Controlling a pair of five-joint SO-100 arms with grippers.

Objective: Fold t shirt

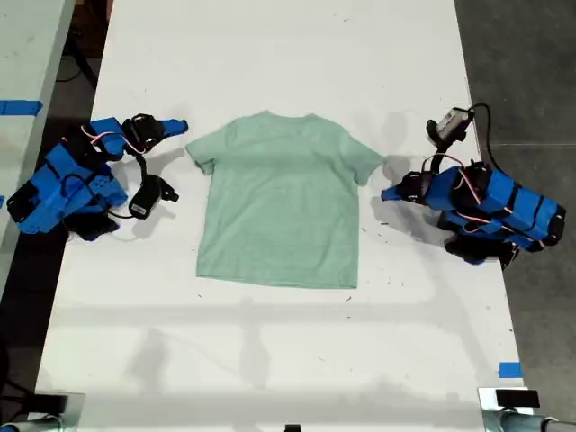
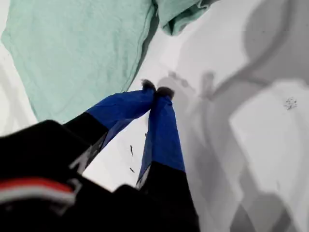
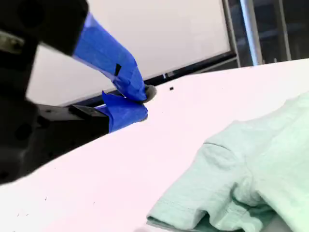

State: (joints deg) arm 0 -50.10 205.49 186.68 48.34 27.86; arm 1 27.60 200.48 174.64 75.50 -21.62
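In the exterior view, the t shirt (image 1: pixel 281 207) is laid flat at the middle of the desk (image 1: pixel 270 54). It is flanked by the first tool (image 1: pixel 385 194) just beside its sleeve on that view's right and the second tool (image 1: pixel 183 125) near its other sleeve.

In the first wrist view, the first tool (image 2: pixel 157 89) is seen clenched on nothing, just clear of the shirt's side.

In the second wrist view, the second tool (image 3: pixel 142 101) is likewise clenched and empty, apart from the sleeve.

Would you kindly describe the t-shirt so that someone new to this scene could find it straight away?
Start from the long white table that fills the exterior view. Near its middle, between the two blue robot arms, lies the small pale mint-green short-sleeved t-shirt, spread flat with its round neckline toward that view's top. It is the only piece of fabric and the only green thing on the table.
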